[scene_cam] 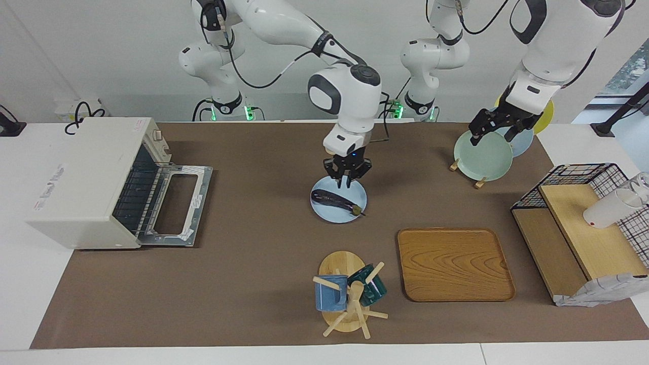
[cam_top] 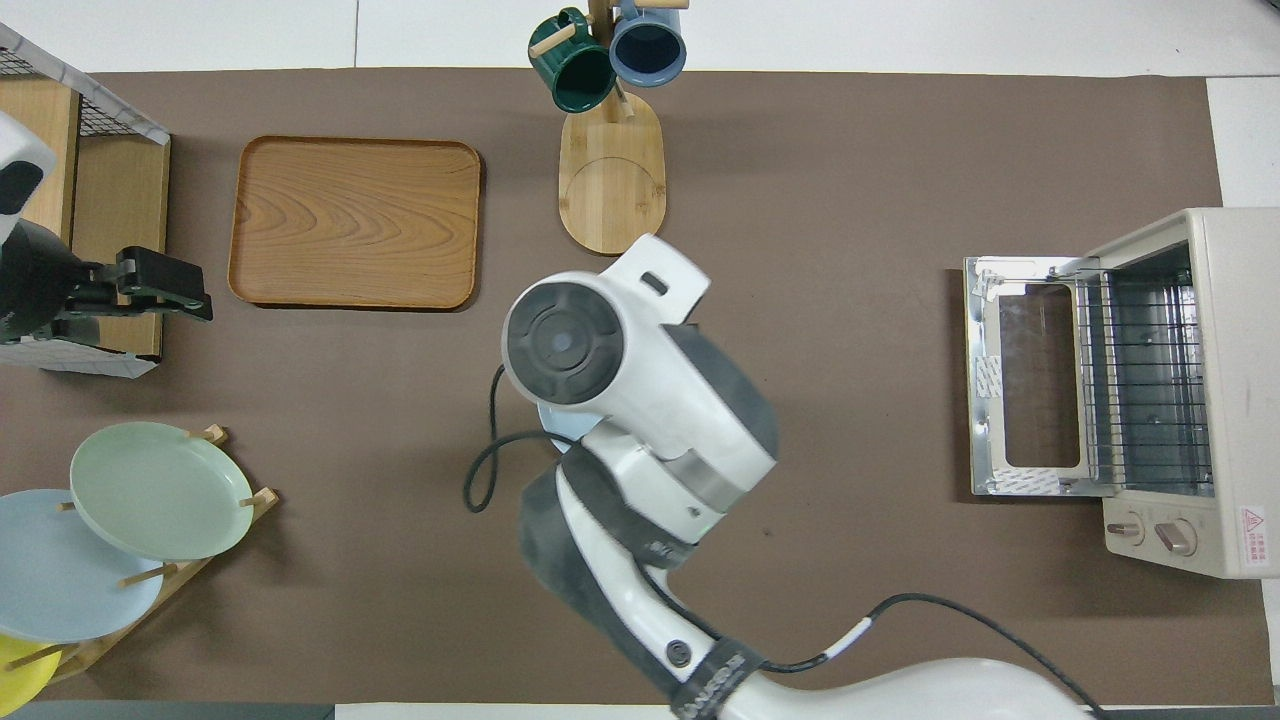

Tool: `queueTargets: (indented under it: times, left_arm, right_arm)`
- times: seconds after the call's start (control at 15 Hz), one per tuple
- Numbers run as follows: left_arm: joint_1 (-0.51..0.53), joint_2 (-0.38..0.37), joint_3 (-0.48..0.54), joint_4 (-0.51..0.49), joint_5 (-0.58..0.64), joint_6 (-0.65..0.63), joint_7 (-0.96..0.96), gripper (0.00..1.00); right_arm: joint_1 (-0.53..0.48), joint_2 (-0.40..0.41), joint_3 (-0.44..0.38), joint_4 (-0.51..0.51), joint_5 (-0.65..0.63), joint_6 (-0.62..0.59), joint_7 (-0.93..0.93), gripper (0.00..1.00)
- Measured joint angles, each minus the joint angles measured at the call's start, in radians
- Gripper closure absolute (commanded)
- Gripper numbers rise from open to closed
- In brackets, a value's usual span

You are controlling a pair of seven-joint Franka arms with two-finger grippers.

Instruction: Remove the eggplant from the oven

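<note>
The eggplant point(scene_cam: 336, 199) lies on a small light blue plate point(scene_cam: 324, 210) in the middle of the table, stem tip toward the left arm's end. My right gripper point(scene_cam: 345, 183) hangs just above it, fingers slightly apart and holding nothing. The off-white oven point(scene_cam: 83, 177) stands at the right arm's end with its drop door point(scene_cam: 175, 203) open flat and its wire rack bare; it also shows in the overhead view point(cam_top: 1225, 380). There my right arm hides the eggplant. My left gripper point(scene_cam: 494, 136) waits, open, high over the table between the plate rack and the wooden tray.
A wooden tray point(scene_cam: 454, 263) and a mug tree point(scene_cam: 350, 294) with a blue and a green mug stand farther from the robots than the plate. A rack with a green plate point(scene_cam: 481, 154) and a wire basket shelf point(scene_cam: 583, 228) with a white cup point(scene_cam: 608, 209) are at the left arm's end.
</note>
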Motion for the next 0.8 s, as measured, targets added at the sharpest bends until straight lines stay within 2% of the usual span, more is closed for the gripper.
queueTargets:
  times: [0.07, 0.13, 0.4, 0.6, 0.8]
  left_arm:
    - [-0.017, 0.001, -0.005, -0.003, -0.001, 0.001, -0.070, 0.00]
    - [-0.042, 0.003, -0.009, -0.009, -0.002, 0.005, -0.161, 0.00]
    - [-0.169, 0.007, -0.018, -0.105, -0.010, 0.127, -0.526, 0.00]
    - [-0.249, 0.019, -0.020, -0.157, -0.039, 0.210, -0.762, 0.00]
    - [-0.349, 0.083, -0.021, -0.175, -0.041, 0.307, -1.063, 0.00]
  right_arm:
    - [-0.044, -0.028, 0.000, -0.008, 0.000, -0.043, -0.048, 0.99]
    - [-0.082, -0.051, -0.001, -0.029, 0.000, -0.070, -0.082, 1.00]
    - [-0.212, -0.089, -0.002, -0.175, 0.000, -0.056, -0.161, 1.00]
    - [-0.329, -0.105, -0.003, -0.284, 0.000, 0.032, -0.235, 1.00]
    - [-0.402, -0.143, -0.003, -0.443, -0.002, 0.178, -0.250, 1.00]
